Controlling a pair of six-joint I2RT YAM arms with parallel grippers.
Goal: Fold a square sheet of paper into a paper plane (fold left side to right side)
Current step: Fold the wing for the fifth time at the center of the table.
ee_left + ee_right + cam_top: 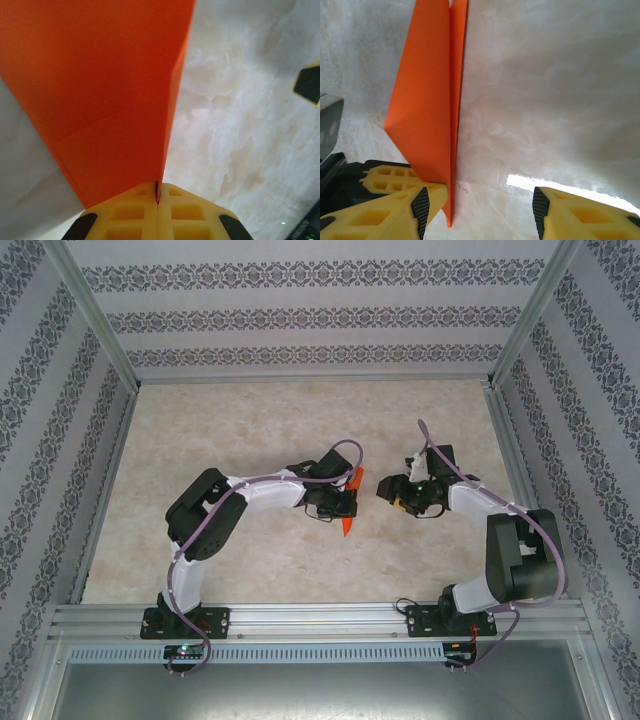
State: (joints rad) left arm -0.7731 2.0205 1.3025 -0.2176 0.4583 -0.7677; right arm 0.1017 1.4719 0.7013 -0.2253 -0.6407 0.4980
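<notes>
Paper plane (pixel 347 524) is sitting mid-table, and from above you're seeing it almost edge-on. Orange is poking out on the far and near sides of the left gripper (pixel 343 502).

Left gripper is clamping it. On the left wrist view the two yellow fingers (pixel 130 220) are pressing flat together, with the plane's folded edge pinched in the seam between them. From there the paper is fanning out as a broad orange wedge with a fold line running across it.

Right gripper (pixel 392 492) is standing just right of the plane, pointing at it. On the right wrist view its jaws are standing well apart and holding nothing. The plane's near tip is hanging just inside the jaw gap. The finger (pixel 422 205) on the left of that view is sitting just beside that tip, and you can't tell whether it's touching.

The right wrist view is also giving you the outline: a narrow pointed dart with a centre crease running away from the camera. The left gripper's yellow fingers are gripping it from the left. The left wrist view is catching one black-and-yellow fingertip of the right gripper at its right edge, apart from the paper.

The table (pixel 250 420) is showing pale and marbled, with patterned walls (pixel 320 315) around it.
</notes>
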